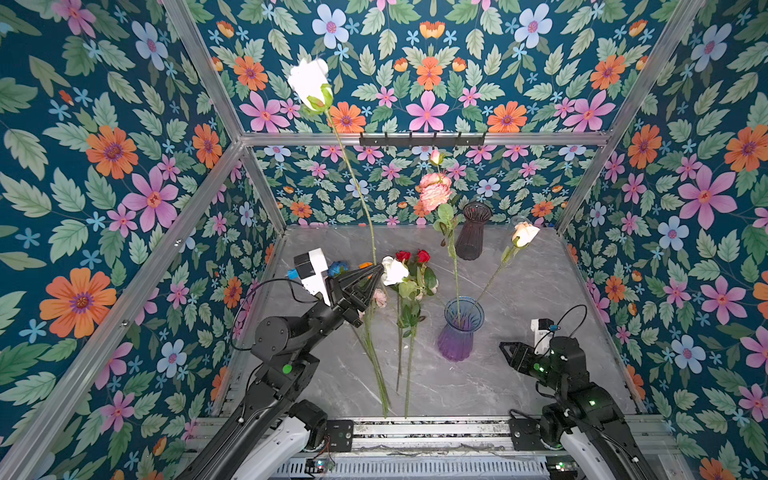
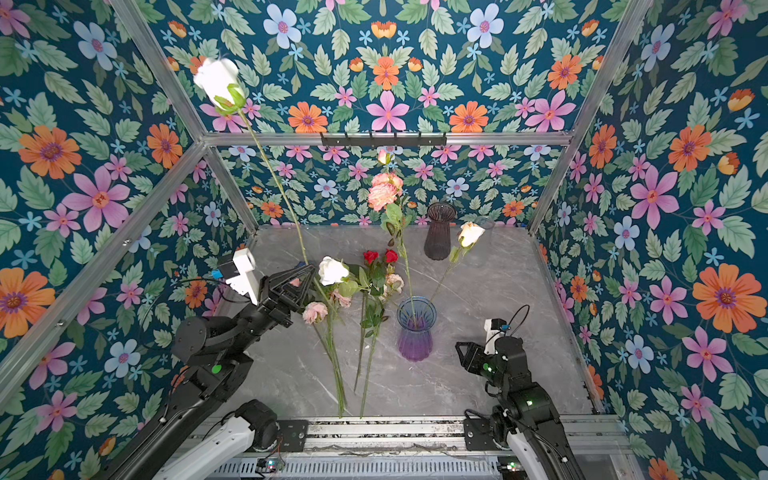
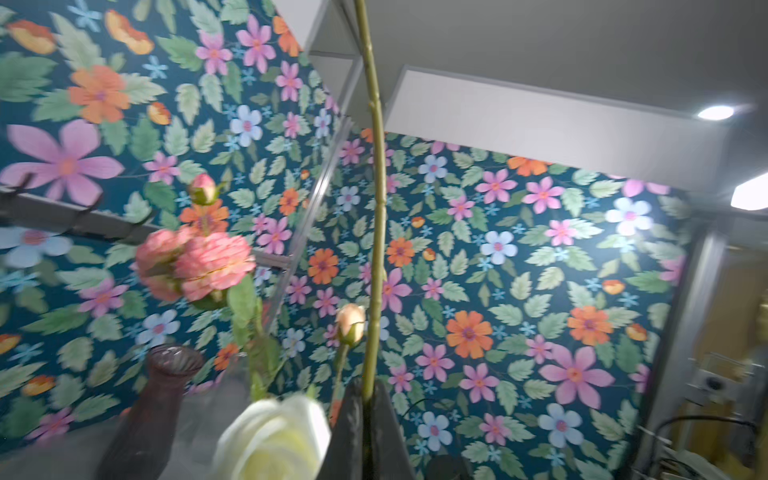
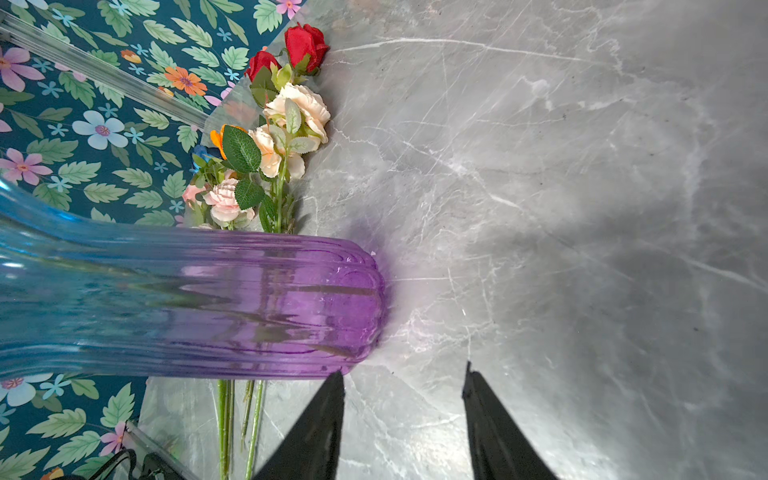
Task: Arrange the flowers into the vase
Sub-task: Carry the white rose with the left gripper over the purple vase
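- Left gripper (image 1: 376,272), centre left, clamps white rose (image 1: 309,81) by its stem; bloom upper left.
- Right gripper (image 1: 503,348), lower right: jaws half apart, empty.
- Vase (image 1: 459,332), lower centre, holds two flowers (image 1: 434,193); more lie left.

Both my top views look steeply down from above the near edge of the tabletop (image 1: 540,291), sharing all of it. My left wrist view points up along a stem (image 3: 376,208) at the wall (image 3: 540,291); my right wrist view sits low, close beside the vase (image 4: 249,299).
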Motion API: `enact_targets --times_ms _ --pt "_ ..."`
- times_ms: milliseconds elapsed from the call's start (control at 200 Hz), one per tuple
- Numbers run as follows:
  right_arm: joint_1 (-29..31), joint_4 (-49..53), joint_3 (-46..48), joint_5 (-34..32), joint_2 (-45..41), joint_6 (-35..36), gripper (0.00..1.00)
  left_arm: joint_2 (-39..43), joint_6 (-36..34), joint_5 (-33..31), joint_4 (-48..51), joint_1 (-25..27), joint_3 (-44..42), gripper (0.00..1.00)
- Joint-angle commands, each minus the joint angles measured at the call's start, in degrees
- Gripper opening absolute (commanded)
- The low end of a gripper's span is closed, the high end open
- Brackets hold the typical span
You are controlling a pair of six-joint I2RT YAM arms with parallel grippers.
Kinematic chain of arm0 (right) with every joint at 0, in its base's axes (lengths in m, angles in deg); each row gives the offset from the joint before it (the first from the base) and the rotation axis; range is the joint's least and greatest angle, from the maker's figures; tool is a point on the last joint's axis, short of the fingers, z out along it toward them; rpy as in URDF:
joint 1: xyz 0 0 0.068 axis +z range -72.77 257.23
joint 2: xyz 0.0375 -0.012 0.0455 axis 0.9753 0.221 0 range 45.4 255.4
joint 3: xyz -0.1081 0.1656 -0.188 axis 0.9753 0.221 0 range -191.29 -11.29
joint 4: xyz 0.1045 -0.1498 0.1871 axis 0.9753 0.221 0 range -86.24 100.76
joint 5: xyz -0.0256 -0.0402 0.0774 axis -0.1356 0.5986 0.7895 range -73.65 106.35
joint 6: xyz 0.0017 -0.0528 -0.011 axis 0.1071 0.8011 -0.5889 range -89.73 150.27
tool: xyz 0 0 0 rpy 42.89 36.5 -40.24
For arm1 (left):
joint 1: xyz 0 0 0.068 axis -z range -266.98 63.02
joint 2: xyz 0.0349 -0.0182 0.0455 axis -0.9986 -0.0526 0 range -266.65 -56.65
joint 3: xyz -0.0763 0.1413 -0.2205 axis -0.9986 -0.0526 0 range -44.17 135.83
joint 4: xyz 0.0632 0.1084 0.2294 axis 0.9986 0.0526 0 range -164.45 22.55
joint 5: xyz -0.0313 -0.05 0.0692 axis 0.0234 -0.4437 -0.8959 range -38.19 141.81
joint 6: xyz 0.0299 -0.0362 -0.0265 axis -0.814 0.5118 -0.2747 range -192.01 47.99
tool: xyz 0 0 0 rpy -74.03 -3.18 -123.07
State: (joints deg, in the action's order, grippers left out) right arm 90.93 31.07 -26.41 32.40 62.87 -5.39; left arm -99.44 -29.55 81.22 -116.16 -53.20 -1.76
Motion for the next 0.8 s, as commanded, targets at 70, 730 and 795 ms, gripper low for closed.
enact_targets --times_ms 70,730,795 --pt "0.0 0.3 0.0 -0.7 -0.3 0.2 0.48 -9.3 17.1 10.8 -32.7 1.4 2.1 0.00" --pt "0.1 0.7 0.2 -0.8 -1.5 0.2 0.49 -30.3 -36.4 -9.3 6.7 31.5 20.6 0.00" --pt "0.0 0.7 0.2 -0.7 -1.5 0.2 0.48 -31.8 -37.9 -12.4 5.3 32.2 20.2 0.00"
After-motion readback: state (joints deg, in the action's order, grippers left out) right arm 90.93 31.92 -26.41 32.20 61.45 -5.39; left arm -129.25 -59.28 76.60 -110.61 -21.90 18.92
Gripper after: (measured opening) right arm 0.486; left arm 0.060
